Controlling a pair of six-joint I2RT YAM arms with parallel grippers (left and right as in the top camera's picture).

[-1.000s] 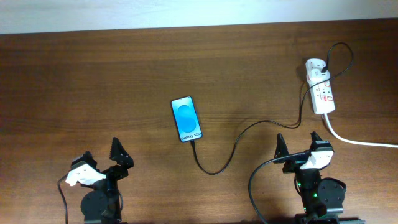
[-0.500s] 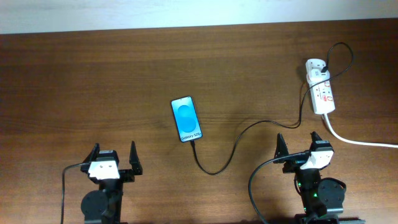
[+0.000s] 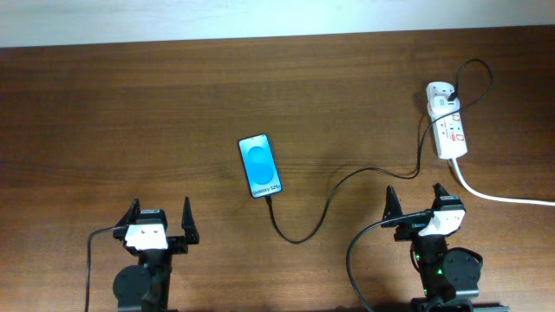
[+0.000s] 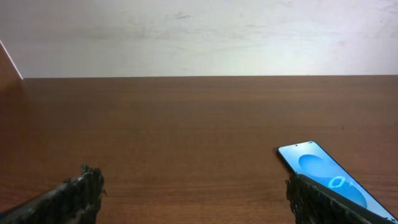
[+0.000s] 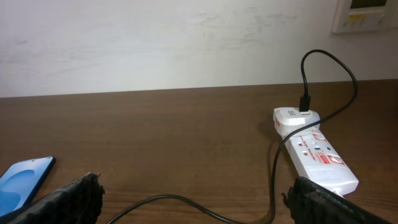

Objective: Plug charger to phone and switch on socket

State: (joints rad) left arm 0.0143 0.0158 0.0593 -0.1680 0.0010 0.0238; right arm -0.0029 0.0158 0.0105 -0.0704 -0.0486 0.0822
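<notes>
At the near edge, the left gripper [image 3: 159, 215] and right gripper [image 3: 414, 199] sit low over their bases, pointing away, jaws spread wide and empty. Farther in, the charger [image 3: 323, 208] runs from the near end of the central phone [image 3: 260, 165] to the socket [image 3: 447, 130] at far right.

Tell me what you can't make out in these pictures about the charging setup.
Overhead: whether the charger tip is seated in the phone; too small.
Left wrist: the phone's port end, hidden behind the left hand's finger.
Overhead and right wrist: the socket's switch position; too small.
</notes>
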